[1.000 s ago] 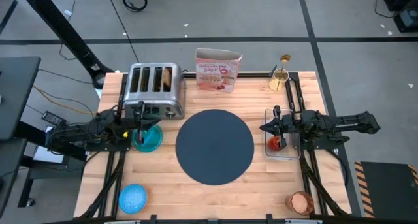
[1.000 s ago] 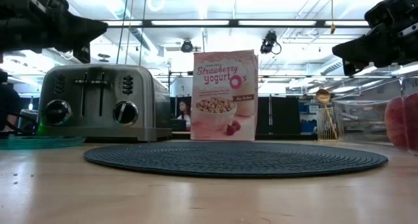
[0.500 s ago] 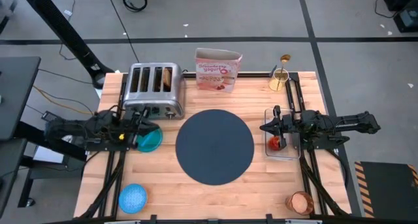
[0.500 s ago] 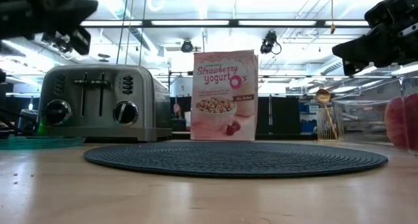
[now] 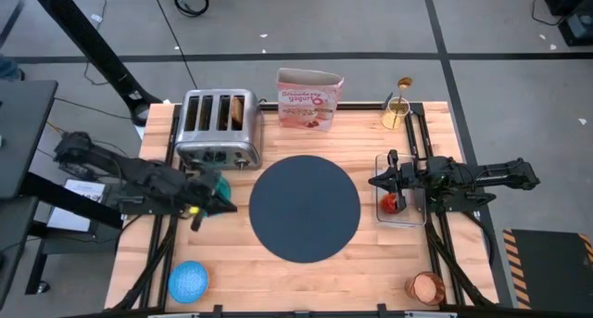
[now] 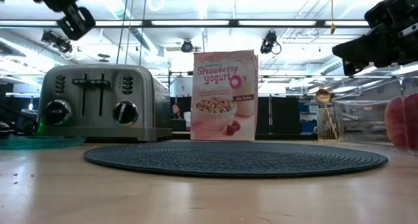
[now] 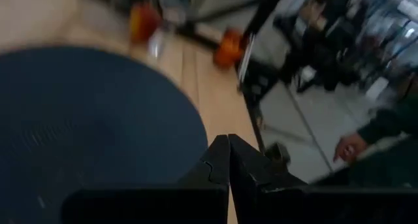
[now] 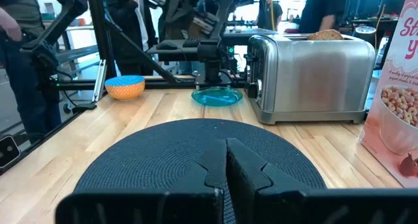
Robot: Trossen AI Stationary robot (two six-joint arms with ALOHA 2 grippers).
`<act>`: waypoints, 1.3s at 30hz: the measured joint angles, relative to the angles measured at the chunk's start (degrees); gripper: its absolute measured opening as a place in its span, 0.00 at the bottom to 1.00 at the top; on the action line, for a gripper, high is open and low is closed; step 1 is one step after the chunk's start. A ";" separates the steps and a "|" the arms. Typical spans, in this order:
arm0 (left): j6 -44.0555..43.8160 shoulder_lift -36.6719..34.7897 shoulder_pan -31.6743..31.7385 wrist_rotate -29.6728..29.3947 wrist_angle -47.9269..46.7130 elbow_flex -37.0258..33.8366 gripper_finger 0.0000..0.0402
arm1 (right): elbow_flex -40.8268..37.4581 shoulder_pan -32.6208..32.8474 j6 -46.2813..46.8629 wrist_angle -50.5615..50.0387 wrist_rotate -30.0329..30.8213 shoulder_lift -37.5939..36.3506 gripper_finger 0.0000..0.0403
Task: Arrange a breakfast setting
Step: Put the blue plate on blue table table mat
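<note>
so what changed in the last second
The left gripper, shut and empty, slid across the teal plate, its arm swinging toward the table's near-left side. In the low view it rose almost out of sight. The right gripper stayed shut over the clear tray with the red fruit. Toaster, cereal box, bowl and cup did not move.

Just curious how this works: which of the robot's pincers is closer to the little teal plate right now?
The left one. The left pincer hovers at the teal plate, over its mat-side edge. The right pincer sits across the round mat, above the clear container holding red fruit.
</note>
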 joint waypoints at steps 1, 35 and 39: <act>-1.08 2.13 -1.28 -0.41 -1.70 1.91 0.01 | -0.02 0.00 0.01 -0.01 0.00 -0.02 0.03; -30.00 53.92 -14.00 -11.23 -55.68 34.78 0.02 | -0.01 0.00 -0.01 -0.01 0.00 -0.02 0.03; -30.21 55.82 -11.82 -11.48 -58.33 34.75 0.02 | 0.00 -0.02 0.01 -0.01 0.00 0.00 0.03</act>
